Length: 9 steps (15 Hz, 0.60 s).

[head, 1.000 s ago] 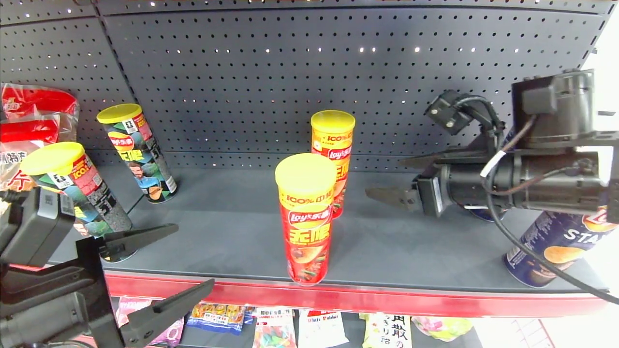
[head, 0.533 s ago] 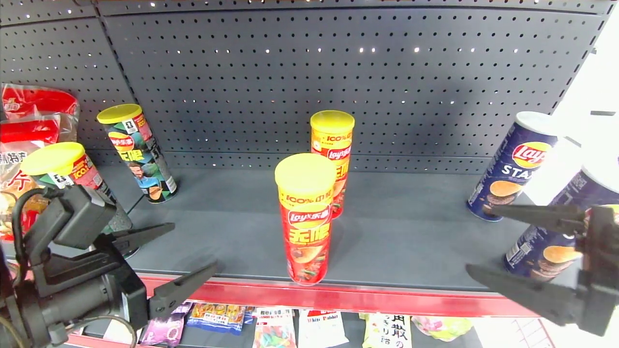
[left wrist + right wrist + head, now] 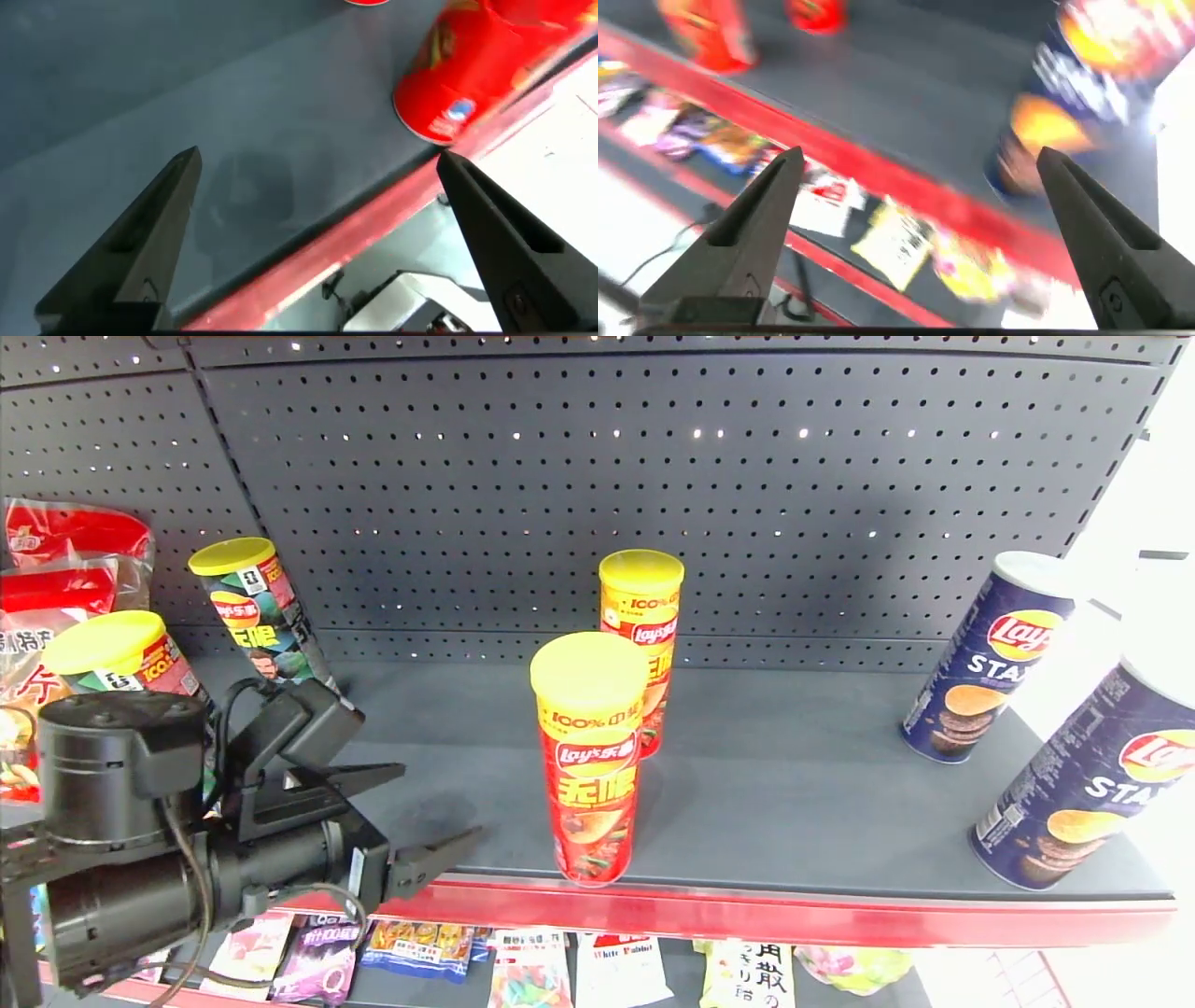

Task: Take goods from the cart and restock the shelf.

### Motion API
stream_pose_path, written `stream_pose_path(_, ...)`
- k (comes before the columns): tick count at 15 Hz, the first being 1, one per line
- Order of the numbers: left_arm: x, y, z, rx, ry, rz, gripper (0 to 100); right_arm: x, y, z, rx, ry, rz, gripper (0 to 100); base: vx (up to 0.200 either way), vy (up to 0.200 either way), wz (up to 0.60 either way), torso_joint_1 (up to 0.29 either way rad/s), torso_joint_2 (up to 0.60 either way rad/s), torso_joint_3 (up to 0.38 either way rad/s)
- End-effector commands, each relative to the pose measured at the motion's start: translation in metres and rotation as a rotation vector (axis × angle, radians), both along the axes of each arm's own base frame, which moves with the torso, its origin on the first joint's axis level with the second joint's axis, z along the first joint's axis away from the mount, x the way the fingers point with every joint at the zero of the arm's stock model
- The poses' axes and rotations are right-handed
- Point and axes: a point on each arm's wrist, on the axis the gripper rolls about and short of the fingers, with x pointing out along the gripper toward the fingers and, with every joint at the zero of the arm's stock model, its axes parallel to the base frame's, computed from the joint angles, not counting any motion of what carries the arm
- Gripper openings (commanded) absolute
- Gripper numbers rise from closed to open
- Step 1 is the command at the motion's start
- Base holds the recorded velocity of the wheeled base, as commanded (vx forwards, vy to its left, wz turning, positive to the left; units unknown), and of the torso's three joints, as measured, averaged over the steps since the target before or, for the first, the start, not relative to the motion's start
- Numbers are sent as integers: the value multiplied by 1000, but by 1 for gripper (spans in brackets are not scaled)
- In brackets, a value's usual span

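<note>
Two red chip cans with yellow lids stand mid-shelf, the front red can (image 3: 590, 756) near the shelf's red edge and the back red can (image 3: 642, 635) behind it. Left of the front can, my left gripper (image 3: 437, 805) is open and empty, level with the shelf's front edge. In the left wrist view the left gripper (image 3: 318, 157) spans the red edge, with the front red can (image 3: 467, 65) beyond one fingertip. My right gripper (image 3: 920, 154) is open and empty in front of the shelf, facing a blue can (image 3: 1074, 93).
Two blue cans (image 3: 990, 658) (image 3: 1088, 775) stand at the shelf's right end, and two dark cans with yellow lids (image 3: 261, 625) (image 3: 117, 658) at the left beside red bags (image 3: 56, 569). Bare grey shelf board (image 3: 794, 784) lies between. Snack packets (image 3: 616, 971) hang below.
My right arm pulled back off the shelf and out of the head view, uncovering the blue cans. My left arm came down and moved right toward the front red can.
</note>
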Motion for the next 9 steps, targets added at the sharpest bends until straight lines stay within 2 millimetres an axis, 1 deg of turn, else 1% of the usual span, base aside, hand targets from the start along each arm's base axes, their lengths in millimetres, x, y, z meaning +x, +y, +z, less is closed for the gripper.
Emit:
stream_pose_path(1,22,-13,-12,27,49,-11,100,-20,-9,-13,32,-69,-41,100,0,0,0,0,0,0)
stream_pose_path(3,28,-22,-13,29,51,-31,100,-30,-12,-22,32,-70,-44,100,0,0,0,0,0,0)
stream_pose_path(5,28,-26,-15,33,58,-45,100,-33,-14,-27,33,-71,-48,100,0,0,0,0,0,0)
stream_pose_path(9,32,-33,-20,41,73,-60,100,-34,-14,-27,36,-73,-62,100,0,0,0,0,0,0)
